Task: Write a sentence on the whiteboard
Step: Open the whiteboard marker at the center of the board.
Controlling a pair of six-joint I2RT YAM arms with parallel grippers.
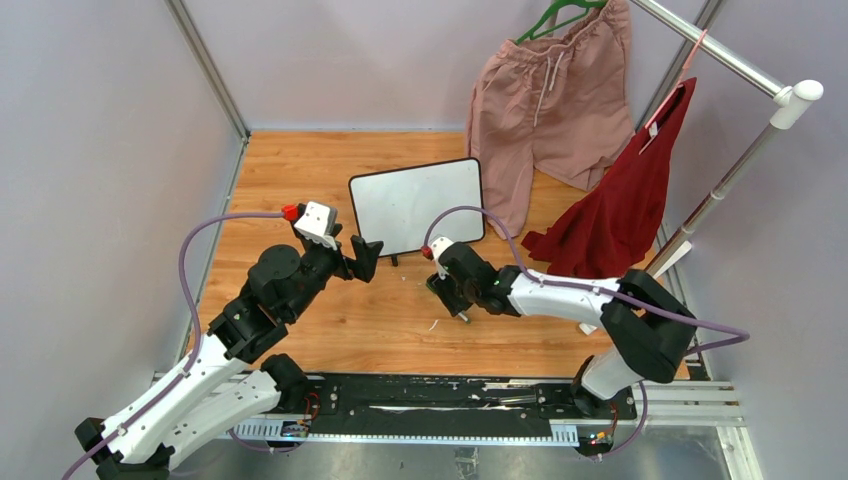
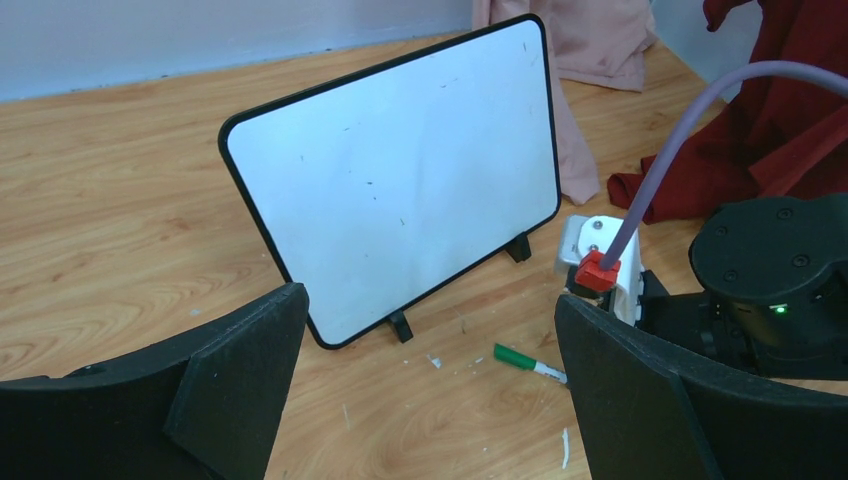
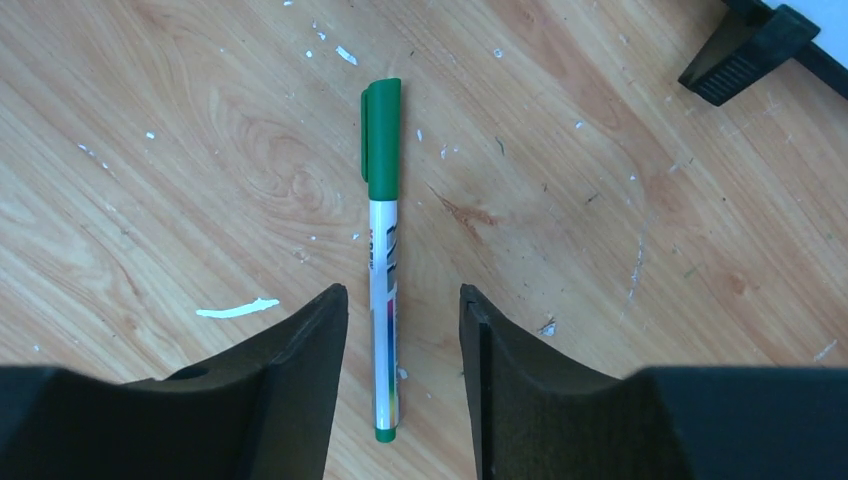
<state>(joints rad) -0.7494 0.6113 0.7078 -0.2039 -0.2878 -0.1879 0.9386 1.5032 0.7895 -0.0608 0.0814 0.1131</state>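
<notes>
The whiteboard (image 1: 418, 205) stands tilted on its little black feet at the back middle of the wooden table. Its face (image 2: 400, 190) is blank apart from small specks, and no sentence is in view on it. A marker (image 3: 382, 220) with a green cap lies flat on the wood in front of the board (image 2: 525, 362). My right gripper (image 3: 402, 292) straddles the marker's white barrel, jaws partly drawn in, a gap showing on each side. It hangs low over the table (image 1: 450, 300). My left gripper (image 2: 430, 300) is wide open and holds nothing, left of the board (image 1: 365, 250).
Pink shorts (image 1: 550, 95) on a green hanger and a dark red garment (image 1: 625, 205) hang from a metal rack (image 1: 740, 165) at the back right, draping onto the table. White flecks (image 3: 237, 310) dot the wood. One board foot (image 3: 745, 45) stands close to the right gripper.
</notes>
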